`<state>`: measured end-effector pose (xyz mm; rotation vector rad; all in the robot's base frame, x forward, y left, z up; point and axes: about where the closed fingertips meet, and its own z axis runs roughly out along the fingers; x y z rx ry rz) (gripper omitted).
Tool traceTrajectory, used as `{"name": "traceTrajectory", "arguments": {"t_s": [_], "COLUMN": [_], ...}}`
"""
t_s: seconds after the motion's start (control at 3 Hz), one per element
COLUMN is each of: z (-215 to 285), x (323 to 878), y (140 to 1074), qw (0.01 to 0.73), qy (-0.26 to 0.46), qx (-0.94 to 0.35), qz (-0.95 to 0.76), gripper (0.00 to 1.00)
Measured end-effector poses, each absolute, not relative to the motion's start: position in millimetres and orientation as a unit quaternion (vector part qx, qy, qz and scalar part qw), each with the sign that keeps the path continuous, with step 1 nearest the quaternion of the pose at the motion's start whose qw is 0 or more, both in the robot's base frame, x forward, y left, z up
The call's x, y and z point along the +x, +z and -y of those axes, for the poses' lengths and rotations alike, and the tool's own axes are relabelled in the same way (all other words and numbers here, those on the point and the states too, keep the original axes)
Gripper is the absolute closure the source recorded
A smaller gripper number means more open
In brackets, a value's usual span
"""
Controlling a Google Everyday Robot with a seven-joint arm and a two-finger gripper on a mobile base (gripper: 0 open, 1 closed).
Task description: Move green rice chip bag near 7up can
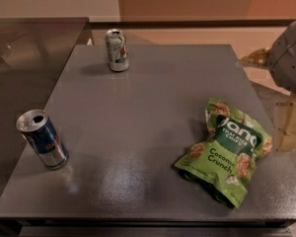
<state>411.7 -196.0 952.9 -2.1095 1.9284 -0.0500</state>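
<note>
The green rice chip bag [226, 152] lies flat on the grey table [153, 98] at the front right, label up. The 7up can [117, 50] stands upright at the table's far edge, left of centre, well apart from the bag. My gripper [289, 124] hangs at the right edge of the view, just right of the bag and beyond the table's right side, partly cut off. It holds nothing that I can see.
A blue and silver can with red lettering [42, 138] stands upright near the table's front left edge. A darker counter [24, 48] adjoins the table at the left. The floor lies behind and to the right.
</note>
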Motion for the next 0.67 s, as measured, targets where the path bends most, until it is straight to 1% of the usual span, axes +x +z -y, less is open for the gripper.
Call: {"name": "traceTrajectory", "arguments": {"t_s": [0.67], "z": [190.2], "x": [410.9], "y": [954.4], "qw": [0.140], "qy": [-0.024], "qx": [-0.767], "qz": [-0.626], "gripper": [0.00]}}
